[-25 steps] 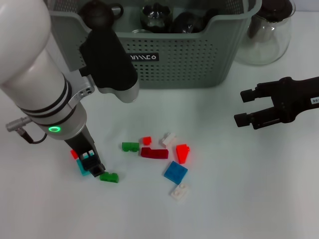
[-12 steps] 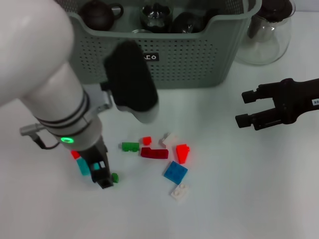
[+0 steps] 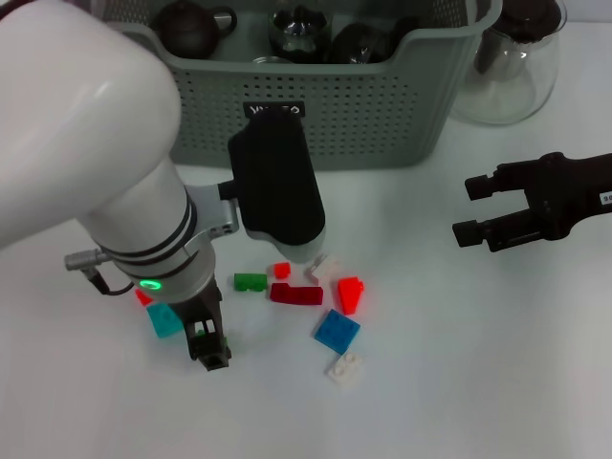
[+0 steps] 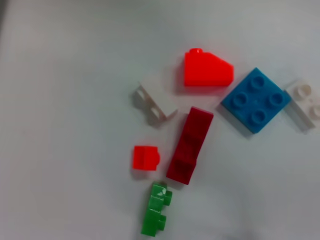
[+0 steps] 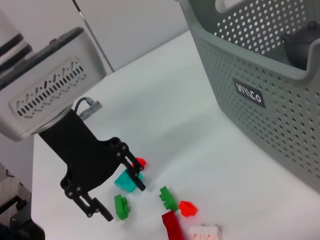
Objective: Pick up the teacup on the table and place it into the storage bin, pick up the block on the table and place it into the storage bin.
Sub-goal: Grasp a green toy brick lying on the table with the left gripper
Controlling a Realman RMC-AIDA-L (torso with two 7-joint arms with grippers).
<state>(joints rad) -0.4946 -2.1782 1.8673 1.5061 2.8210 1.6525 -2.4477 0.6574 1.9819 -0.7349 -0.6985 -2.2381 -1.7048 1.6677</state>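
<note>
In the head view the left arm's white casing fills the upper left and hides that end of the storage bin; the bin's far rim and the dark teaware inside run off the top edge. The black label is half covered by the arm's dark wrist. A small green block is almost wholly hidden behind the left tool there. The glass pitcher is cut at the upper right. The right tool trails off the right edge.
</note>
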